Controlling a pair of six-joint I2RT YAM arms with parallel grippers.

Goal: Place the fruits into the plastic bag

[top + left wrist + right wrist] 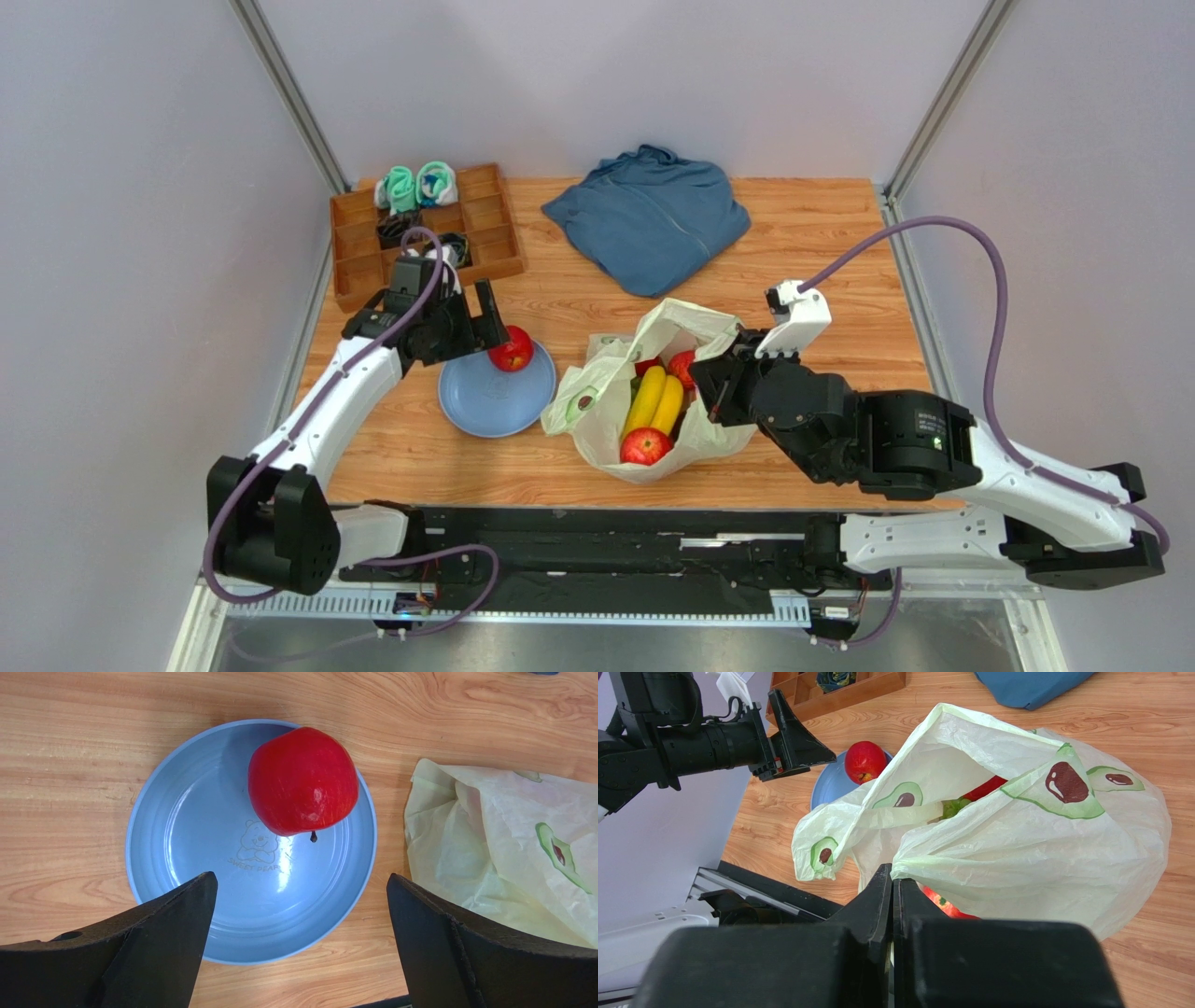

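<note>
Your left gripper [300, 882] hangs released over a red fruit [303, 780]; your right gripper [892, 876] pinches the plastic bag [1032, 847].
The red fruit sits on the blue plate [168, 833] just ahead of your spread left fingers [161, 938]; the plastic bag, banana [648, 399] inside, lies right of them.

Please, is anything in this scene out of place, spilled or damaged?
Nothing is spilled or damaged. Only one red fruit is outside the plastic bag: it sits off centre on the blue plate, while the bananas and other fruits lie inside the bag.
</note>
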